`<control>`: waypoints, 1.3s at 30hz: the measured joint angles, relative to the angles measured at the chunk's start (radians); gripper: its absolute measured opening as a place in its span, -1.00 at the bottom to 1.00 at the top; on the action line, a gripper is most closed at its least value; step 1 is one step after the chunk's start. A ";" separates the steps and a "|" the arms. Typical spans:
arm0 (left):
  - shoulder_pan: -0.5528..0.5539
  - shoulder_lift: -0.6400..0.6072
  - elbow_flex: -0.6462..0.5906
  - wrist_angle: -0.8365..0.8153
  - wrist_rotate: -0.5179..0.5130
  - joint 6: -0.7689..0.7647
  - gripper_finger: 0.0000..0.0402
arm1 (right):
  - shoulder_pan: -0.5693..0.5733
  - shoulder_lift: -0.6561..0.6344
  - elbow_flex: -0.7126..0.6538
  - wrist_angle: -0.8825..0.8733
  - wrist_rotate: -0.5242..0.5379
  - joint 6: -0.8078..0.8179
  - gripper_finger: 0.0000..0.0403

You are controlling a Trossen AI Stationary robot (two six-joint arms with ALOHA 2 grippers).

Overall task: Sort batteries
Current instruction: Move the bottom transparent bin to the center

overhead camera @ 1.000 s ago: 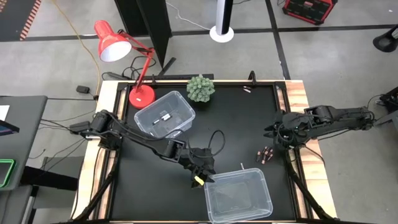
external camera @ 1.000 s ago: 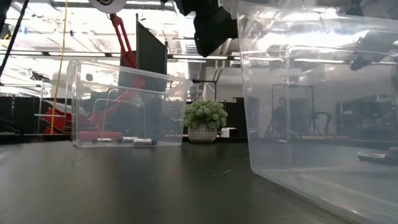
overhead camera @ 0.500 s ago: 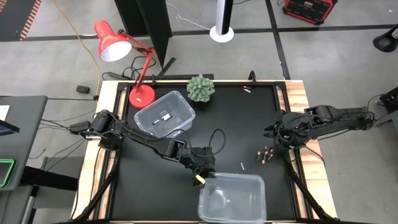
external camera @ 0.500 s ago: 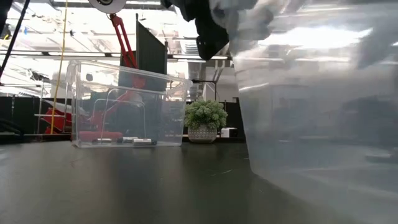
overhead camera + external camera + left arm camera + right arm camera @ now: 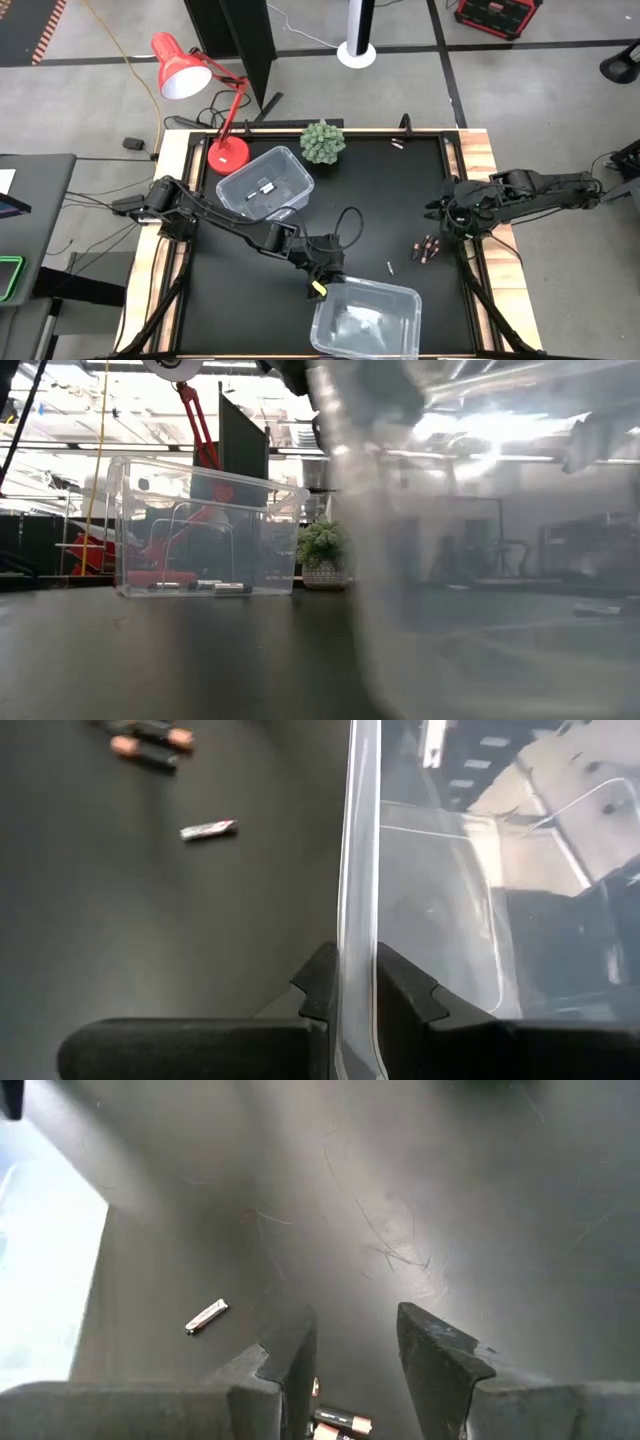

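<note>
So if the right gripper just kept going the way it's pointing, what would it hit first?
Probably the bare table ahead of the right gripper; the dark batteries lie off to the near side of its path. Depth is hard to judge.

my fingers (image 5: 405,988): black;
bin (image 5: 365,322): clear;
table (image 5: 380,200): black;
lone battery (image 5: 208,829): whitish-silver;
battery cluster (image 5: 428,247): dark, copper ends;
lamp (image 5: 190,80): red;
plant (image 5: 323,141): green

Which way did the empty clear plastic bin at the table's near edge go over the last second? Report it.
Yes. In the high view the empty clear plastic bin slid toward the left side, away from the dark battery cluster, its wall clamped in the left gripper.
</note>
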 joint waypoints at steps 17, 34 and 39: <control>0.126 -0.192 -0.002 -0.449 -0.347 -0.102 -0.83 | 0.000 0.000 0.000 0.000 0.000 -0.017 -0.22; 0.200 -0.198 -0.011 -0.734 -0.408 -0.220 -0.78 | 0.000 0.021 0.000 0.022 0.002 -0.028 -0.22; 0.200 -0.197 -0.011 -0.825 -0.410 -0.244 -0.79 | 0.000 0.083 0.000 0.066 0.003 -0.034 -0.22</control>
